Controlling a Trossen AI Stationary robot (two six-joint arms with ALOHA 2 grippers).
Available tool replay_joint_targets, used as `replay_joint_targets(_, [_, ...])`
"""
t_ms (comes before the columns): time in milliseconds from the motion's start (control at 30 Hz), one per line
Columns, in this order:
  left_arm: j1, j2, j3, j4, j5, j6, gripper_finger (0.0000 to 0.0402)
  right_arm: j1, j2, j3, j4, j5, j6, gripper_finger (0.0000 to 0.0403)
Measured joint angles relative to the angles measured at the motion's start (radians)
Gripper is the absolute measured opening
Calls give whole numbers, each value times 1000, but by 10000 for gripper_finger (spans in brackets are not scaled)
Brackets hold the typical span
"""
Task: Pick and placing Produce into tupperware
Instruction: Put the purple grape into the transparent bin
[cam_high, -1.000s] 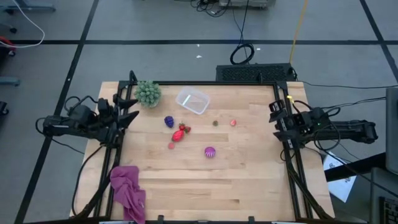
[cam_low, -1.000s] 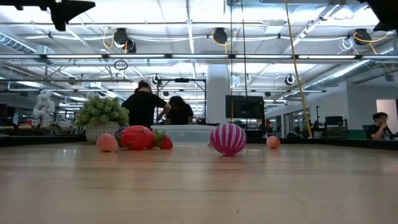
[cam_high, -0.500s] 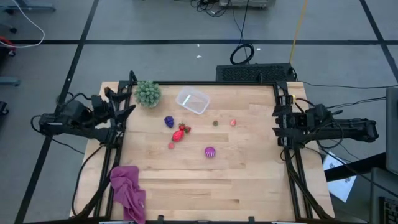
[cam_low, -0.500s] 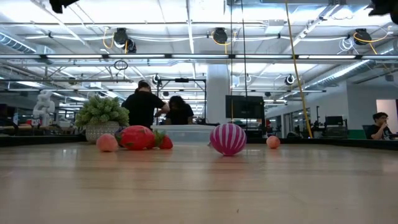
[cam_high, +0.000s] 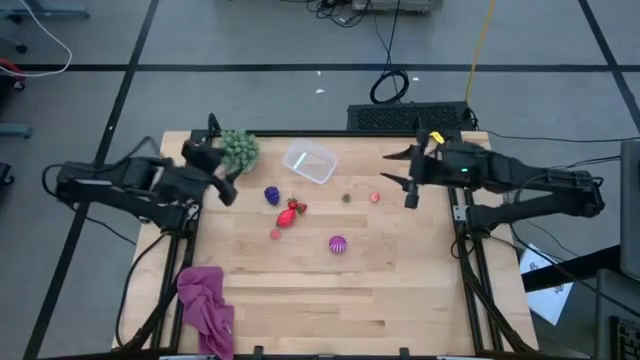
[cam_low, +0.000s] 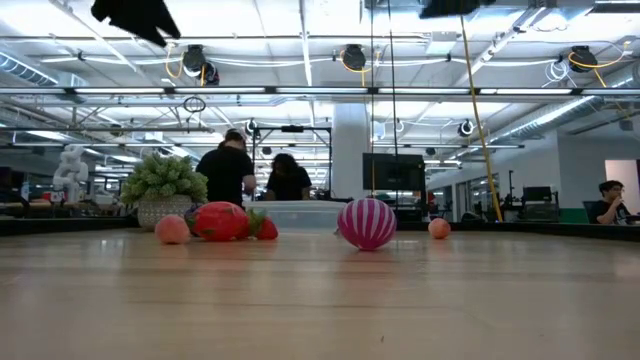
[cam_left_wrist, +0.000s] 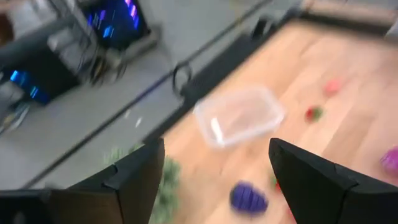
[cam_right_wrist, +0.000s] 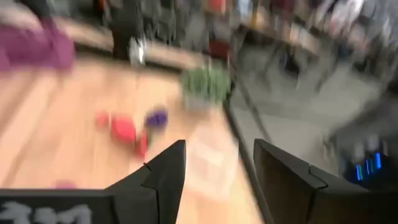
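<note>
On the wooden table (cam_high: 400, 290), far half: clear tupperware tub (cam_high: 310, 162), nothing visible inside, lying a little askew just right of the green bushy plant (cam_high: 239, 150). Produce, all on the bare wood and outside the tub:
- blue-purple fruit (cam_high: 271, 195), near the tub's front left corner;
- red fruit (cam_high: 285, 219), with a small strawberry-like piece (cam_high: 297, 206) touching or just beside it;
- small pink piece (cam_high: 275, 234), just in front of the red fruit;
- magenta-striped ball (cam_high: 337, 243), nearest the front, apart from the rest;
- small brown piece (cam_high: 346, 198) and small pink-red piece (cam_high: 375, 197), right of the tub.

Near left corner: magenta cloth (cam_high: 206, 305), crumpled.

Left gripper (cam_high: 222, 183): over the table's left edge, beside the plant, fingers spread, holding nothing.

Right gripper (cam_high: 400, 170): over the table's right part, well right of the tub, fingers spread, holding nothing.

Room beyond the table, low view: two people (cam_low: 250, 175) standing, one person (cam_low: 607, 203) seated at far right.
</note>
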Motion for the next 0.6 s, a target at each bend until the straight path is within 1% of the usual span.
replay_joint_targets(167, [0,115,0,-122,47,-143,294,-1,70,16,-234,108,111,180])
replay_joint_targets(300, [1,193,0,-123,60,-190,294,-1,122,17,-356,139,175,180])
replay_joint_targets(467, [24,289,0,-108,94,-197,294,-1,156,16,-346,139,216,180])
replay_joint_targets(600, [78,353,0,-101,97,-247,294,-1,159,16,-313,139,192,180])
